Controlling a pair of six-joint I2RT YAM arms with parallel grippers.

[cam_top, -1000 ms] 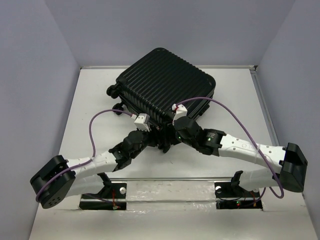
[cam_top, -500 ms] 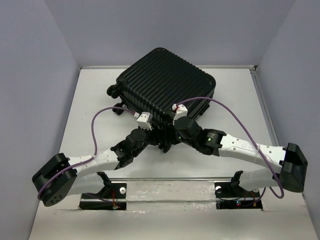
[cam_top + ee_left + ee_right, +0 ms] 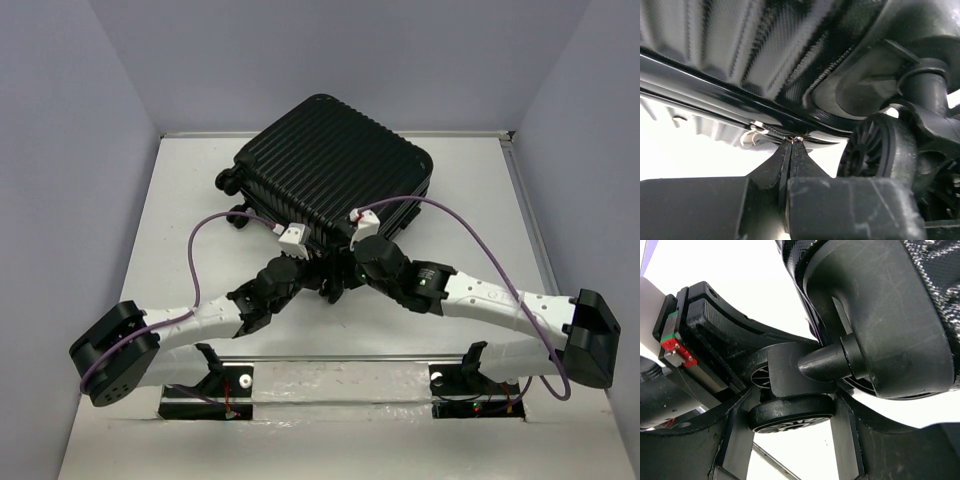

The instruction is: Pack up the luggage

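Note:
The luggage is a black ribbed suitcase lying closed at the back middle of the table. Both grippers are at its near corner. My left gripper is shut, its tips pinching a small metal zipper pull on the seam under the shell. A caster wheel is just right of it. My right gripper is shut on that corner's caster wheel, one finger on each side, below the wheel housing.
A second silver zipper loop hangs on the seam left of my left fingertips. The left gripper's body sits close beside the right fingers. Purple cables arc over both arms. Grey walls enclose the white table.
The left arm has pushed a little forward and right along the suitcase's near edge. The right wrist has shifted slightly right. The suitcase has stayed put.

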